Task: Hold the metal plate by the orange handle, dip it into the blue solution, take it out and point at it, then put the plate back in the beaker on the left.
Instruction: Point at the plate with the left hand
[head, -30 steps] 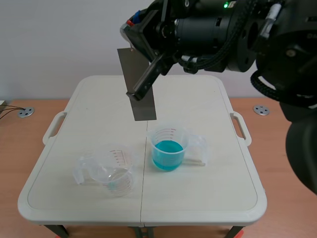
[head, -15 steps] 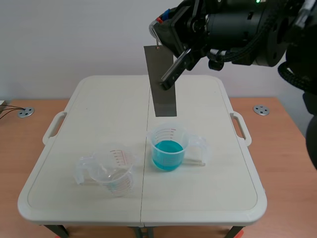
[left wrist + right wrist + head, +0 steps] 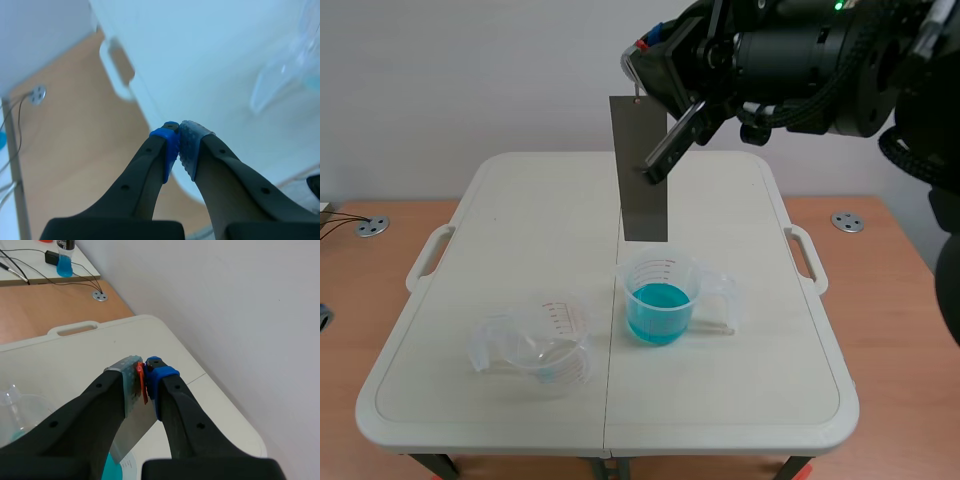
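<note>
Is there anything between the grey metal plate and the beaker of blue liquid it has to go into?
Nothing visible. The grey metal plate hangs from the right gripper just above the clear plastic beaker of blue solution, with only open air between them. The empty clear beaker sits off to the side.

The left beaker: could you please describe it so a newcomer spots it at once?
On the white folding table, two clear plastic beakers stand near the robot's edge. The left beaker sits left of the centre seam; unlike the right beaker, holding blue solution, it looks almost empty.
</note>
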You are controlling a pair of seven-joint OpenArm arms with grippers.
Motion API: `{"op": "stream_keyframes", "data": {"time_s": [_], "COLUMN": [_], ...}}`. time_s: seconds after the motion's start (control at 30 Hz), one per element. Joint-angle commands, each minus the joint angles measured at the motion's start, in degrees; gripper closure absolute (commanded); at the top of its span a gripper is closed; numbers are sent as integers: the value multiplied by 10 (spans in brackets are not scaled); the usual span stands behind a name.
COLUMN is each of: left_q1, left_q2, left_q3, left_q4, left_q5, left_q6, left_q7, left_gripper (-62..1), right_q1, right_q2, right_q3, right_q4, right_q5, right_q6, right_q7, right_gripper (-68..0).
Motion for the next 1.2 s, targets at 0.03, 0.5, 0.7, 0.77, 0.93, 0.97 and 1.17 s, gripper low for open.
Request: {"op": "stream_keyframes", "data": {"time_s": [0.03,0.5,0.7,0.77,0.93,0.97,1.17], "left_q1": [-45,-223,-265,-280,-313,-320,-353], "left_q2": [3,59,76,81,94,97,113], "left_q3": [38,205,262,277,305,309,322], "left_q4": [2,2,-12,-20,-53,-62,-111], "left_q5": [-2,12,34,37,40,43,54], "left_q6": [2,-44,-52,-54,-53,-53,-53], "left_q7": [-5,38,47,47,47,47,38], "left_gripper": [-15,-15,-15,-15,-15,-15,-15], "right_q1": [11,11,11,11,11,11,11], "right_q2": [2,27,27,27,27,27,27], "right_q3": [-2,-3,-3,-3,-3,-3,-3], "right_q4": [2,2,2,2,2,2,2], "right_q5": [10,40,40,40,40,40,40], "right_q6": [3,3,3,3,3,3,3], "right_q7": [7,9,9,9,9,8,8], "right_gripper": [-15,-15,-15,-15,-15,-15,-15]}}
